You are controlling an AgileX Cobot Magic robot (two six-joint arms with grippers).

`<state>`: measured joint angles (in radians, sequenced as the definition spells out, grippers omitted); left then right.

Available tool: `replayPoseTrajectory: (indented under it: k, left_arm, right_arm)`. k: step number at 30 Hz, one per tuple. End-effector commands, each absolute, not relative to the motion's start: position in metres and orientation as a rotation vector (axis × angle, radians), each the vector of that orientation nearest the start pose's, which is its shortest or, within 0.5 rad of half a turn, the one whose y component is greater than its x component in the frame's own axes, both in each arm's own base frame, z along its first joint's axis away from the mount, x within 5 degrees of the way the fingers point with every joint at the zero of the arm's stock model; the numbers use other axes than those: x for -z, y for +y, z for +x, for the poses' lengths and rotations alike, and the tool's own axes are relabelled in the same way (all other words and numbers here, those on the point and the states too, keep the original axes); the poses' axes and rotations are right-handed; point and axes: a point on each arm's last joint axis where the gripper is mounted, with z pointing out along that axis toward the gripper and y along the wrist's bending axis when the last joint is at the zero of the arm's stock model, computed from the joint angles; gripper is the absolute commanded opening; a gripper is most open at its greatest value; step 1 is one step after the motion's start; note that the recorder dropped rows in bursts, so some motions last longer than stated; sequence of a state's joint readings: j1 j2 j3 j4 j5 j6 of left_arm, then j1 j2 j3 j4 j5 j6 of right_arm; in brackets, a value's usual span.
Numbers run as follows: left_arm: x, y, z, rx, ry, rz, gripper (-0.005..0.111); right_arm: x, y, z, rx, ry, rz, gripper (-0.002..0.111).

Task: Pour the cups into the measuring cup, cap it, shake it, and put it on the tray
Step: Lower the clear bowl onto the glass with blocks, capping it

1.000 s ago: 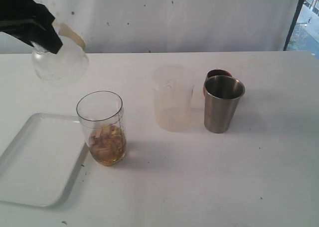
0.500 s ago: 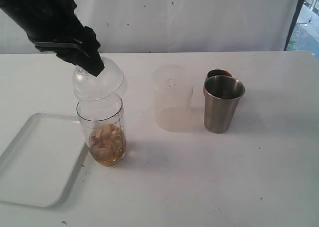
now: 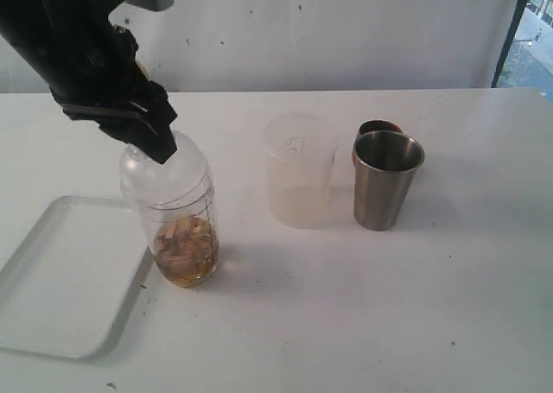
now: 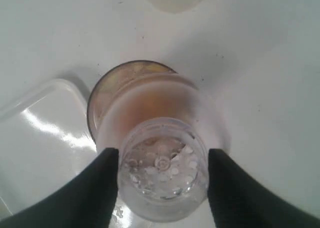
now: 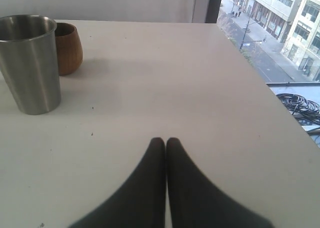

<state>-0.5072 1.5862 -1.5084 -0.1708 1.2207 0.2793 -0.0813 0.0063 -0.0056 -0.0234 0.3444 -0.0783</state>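
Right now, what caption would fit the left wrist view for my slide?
Left gripper holds a clear domed plastic lid on the tall clear graduated measuring cup, beside the white plastic tray.

Your exterior view overlooks the worktop (image 3: 389, 324); left wrist looks down, sharing the tray (image 3: 52, 281); right skims low, sharing the steel cup (image 3: 386, 186).

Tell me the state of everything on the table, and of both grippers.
measuring cup: upright, part-filled with brown liquid and pieces.
lid: on the measuring cup, gripped.
left gripper: shut on lid.
right gripper: shut, empty.
tumbler: upright, looks empty.
steel cup: upright.
wooden cup: upright, behind steel cup.
tray: flat, nothing on it.
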Motion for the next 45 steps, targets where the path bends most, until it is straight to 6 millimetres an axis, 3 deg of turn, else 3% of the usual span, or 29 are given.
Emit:
replayPoseTrajectory:
  k: [1, 10, 20, 34, 45]
  left_arm:
    - [-0.341, -0.171, 0.275, 0.29, 2.594, 1.067, 0.0]
    - [-0.34, -0.173, 0.279, 0.294, 2.564, 1.048, 0.0]
    - [-0.323, -0.179, 0.289, 0.287, 2.613, 1.053, 0.0]
    - [-0.326, -0.182, 0.295, 0.272, 2.495, 1.093, 0.0]
    - [-0.325, -0.181, 0.292, 0.268, 2.506, 1.149, 0.0]
  right_arm:
    - [-0.183, -0.006, 0.053, 0.14, 1.826, -0.003, 0.0]
    - [-0.183, -0.006, 0.053, 0.14, 1.826, -0.003, 0.0]
    - [-0.183, -0.006, 0.053, 0.14, 1.826, -0.003, 0.0]
    - [-0.183, -0.006, 0.053, 0.14, 1.826, -0.003, 0.0]
    - [-0.183, -0.006, 0.053, 0.14, 1.826, -0.003, 0.0]
